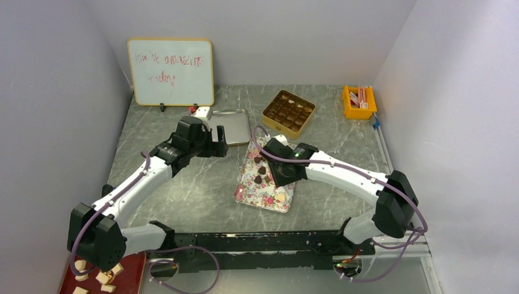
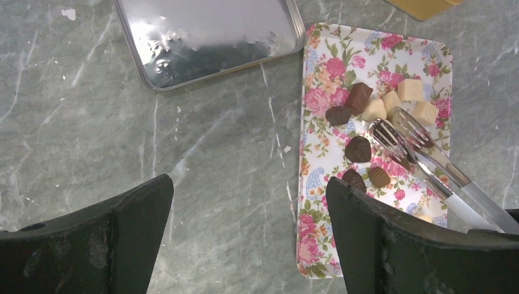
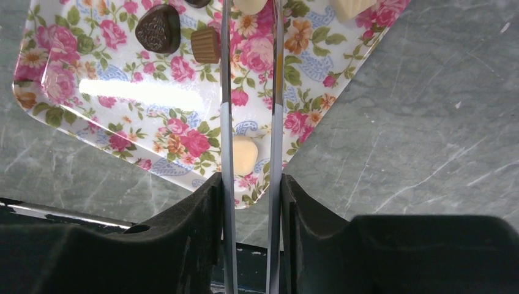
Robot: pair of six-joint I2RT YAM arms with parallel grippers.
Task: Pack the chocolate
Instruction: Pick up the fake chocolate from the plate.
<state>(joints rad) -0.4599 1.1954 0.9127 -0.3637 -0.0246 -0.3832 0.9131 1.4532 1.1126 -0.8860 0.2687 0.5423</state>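
Fingers (image 3: 183, 239) of the right gripper (image 3: 251, 179) are closed on tongs (image 3: 225, 122), those of the left gripper (image 2: 248, 180) are spread wide; chocolate (image 2: 358, 149), clustered toward twelve o'clock on the floral tray (image 2: 315, 245), may be flicked aside if pinched off-centre.

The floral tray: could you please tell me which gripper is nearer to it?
Right. The right gripper is over the floral tray, gripping tongs that reach across it. The left gripper hangs open over the table beside the tray's left edge.
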